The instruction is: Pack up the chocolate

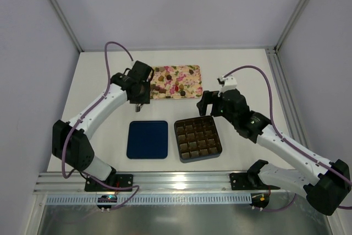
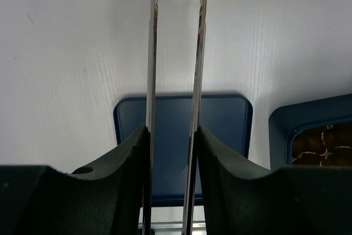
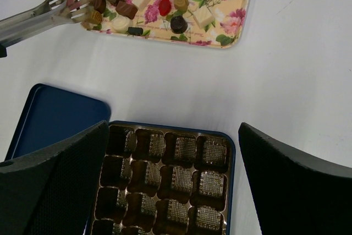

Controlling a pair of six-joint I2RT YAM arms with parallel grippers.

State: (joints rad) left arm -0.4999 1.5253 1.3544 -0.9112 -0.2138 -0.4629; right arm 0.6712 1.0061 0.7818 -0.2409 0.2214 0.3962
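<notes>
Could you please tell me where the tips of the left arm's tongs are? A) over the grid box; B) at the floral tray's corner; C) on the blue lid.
B: in the right wrist view the tongs reach the corner of the floral tray, beside the chocolate.

White table [image 1: 247,70]: floral tray [image 1: 195,69], blue lid [image 1: 147,139], gridded box [image 1: 177,140]

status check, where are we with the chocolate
Left gripper shut on tongs, tips at floral tray. Right gripper open over box. Chocolates on tray, visible cells empty. No obstruction seen.
</notes>
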